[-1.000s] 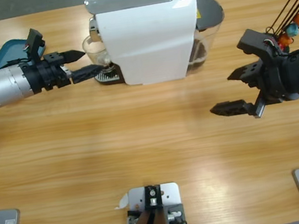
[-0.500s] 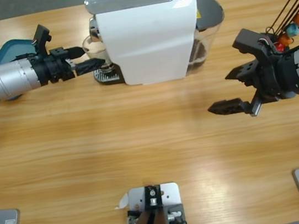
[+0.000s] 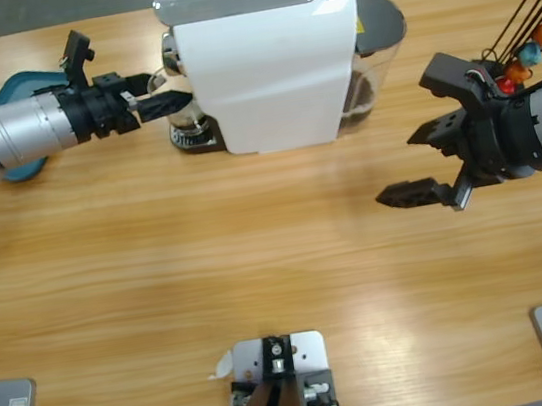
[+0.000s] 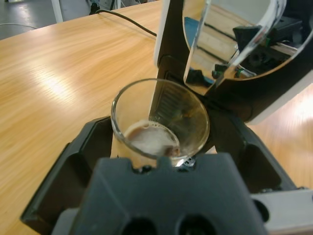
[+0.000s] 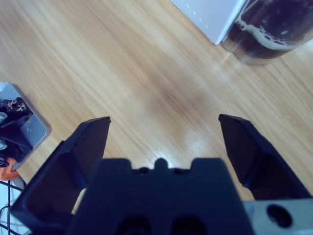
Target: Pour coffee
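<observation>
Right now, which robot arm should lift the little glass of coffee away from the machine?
The left. Its gripper already has both jaws around the glass of coffee at the white coffee machine. The right gripper hangs open over bare table, far from the glass.

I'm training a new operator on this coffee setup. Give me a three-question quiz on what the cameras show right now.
1. True or false: the left hand is shut on the glass tumbler.
2. What is in the tumbler? A) nothing B) a little brown coffee C) coloured capsules
3. Fill in: the right hand is ____ and holds nothing above the wooden table.

Key: 1 false; 2 B; 3 open. The tumbler sits at the front of the white coffee machine.
</observation>
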`<state>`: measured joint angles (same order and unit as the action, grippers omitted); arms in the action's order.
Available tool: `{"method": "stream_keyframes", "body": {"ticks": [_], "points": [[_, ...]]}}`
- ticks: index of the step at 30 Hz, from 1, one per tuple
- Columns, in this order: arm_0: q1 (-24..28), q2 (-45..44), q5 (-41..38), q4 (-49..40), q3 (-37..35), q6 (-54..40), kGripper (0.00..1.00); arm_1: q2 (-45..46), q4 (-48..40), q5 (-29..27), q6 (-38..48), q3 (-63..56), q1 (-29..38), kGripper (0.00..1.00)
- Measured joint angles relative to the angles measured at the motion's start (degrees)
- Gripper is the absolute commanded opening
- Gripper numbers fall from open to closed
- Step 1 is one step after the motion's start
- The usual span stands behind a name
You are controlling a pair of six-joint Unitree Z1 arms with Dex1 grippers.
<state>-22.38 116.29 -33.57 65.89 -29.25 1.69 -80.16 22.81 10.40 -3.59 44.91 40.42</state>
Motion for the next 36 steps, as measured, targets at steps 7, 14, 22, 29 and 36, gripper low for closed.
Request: {"method": "stream_keyframes", "body": {"ticks": [7,14,22,29,36], "points": [[0.0,0.5,-0.2,-0.6,-1.2,0.2,0.818,0.0,0.0,0.0,0.0,0.1,0.0,1.000],[-0.2,0.5,-0.3,-7.7,-5.3,0.3,0.605,0.0,0.0,0.0,0.0,0.1,0.0,1.000],[-0.2,0.5,-0.3,-8.9,-6.2,0.3,0.400,0.0,0.0,0.0,0.0,0.1,0.0,1.000],[-0.2,0.5,-0.3,-9.0,-6.2,0.3,0.388,0.0,0.0,0.0,0.0,0.1,0.0,1.000],[-0.2,-0.2,-0.3,-9.0,-4.9,0.2,0.388,0.0,0.0,0.0,0.0,0.1,0.0,1.000]]}}
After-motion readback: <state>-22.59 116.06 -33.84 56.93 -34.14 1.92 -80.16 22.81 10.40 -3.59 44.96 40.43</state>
